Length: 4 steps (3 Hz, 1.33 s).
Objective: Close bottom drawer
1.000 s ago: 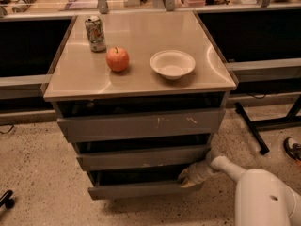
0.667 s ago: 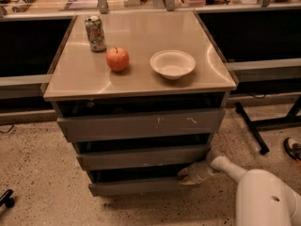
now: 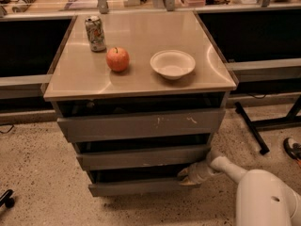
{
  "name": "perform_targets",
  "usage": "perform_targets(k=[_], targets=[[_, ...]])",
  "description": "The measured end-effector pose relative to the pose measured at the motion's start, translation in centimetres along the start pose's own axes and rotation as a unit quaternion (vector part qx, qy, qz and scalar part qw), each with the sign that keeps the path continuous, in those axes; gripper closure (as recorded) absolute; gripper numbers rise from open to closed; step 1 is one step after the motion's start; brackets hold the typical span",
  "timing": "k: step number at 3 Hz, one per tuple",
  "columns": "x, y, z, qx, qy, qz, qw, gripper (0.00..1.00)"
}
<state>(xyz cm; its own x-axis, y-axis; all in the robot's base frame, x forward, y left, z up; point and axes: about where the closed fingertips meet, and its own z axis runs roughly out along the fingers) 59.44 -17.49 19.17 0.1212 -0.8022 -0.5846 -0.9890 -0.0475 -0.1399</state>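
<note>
The bottom drawer [image 3: 134, 187] is the lowest and narrowest of three dull grey handle-less fronts under the tabletop. It stands slightly pulled out, with a thin dark gap of its interior above the front panel. My gripper [image 3: 187, 176] is at the right end of that front panel, touching or nearly touching it. The white arm [image 3: 263, 197] reaches in from the lower right. The mid-width middle drawer [image 3: 143, 157] and the widest top drawer [image 3: 141, 125], with white scratch marks, also stand slightly open.
On the beige tabletop [image 3: 141, 74] stand a soda can [image 3: 95, 33], a red apple [image 3: 117, 59] and a white bowl [image 3: 172, 64]. Black table legs [image 3: 251, 126] stand on the speckled floor at the right. A dark object [image 3: 5, 199] lies at the lower left.
The bottom drawer sits a little farther in than one second ago. My gripper has stayed against its right end and has begun to open.
</note>
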Motion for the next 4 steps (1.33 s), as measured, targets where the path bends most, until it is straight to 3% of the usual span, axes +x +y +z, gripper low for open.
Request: perform_targets(k=[1,2,3,4], targets=[[-0.1,0.3,0.0,0.010,0.002,0.002,0.9999,0.36],[-0.2,0.6,-0.6,0.047,0.006,0.004,0.9988,0.13],[-0.8,0.7,-1.5,0.110,0.015,-0.003,0.9938,0.00],[-1.3,1.0,-2.3,0.173,0.026,-0.011,0.9845,0.00]])
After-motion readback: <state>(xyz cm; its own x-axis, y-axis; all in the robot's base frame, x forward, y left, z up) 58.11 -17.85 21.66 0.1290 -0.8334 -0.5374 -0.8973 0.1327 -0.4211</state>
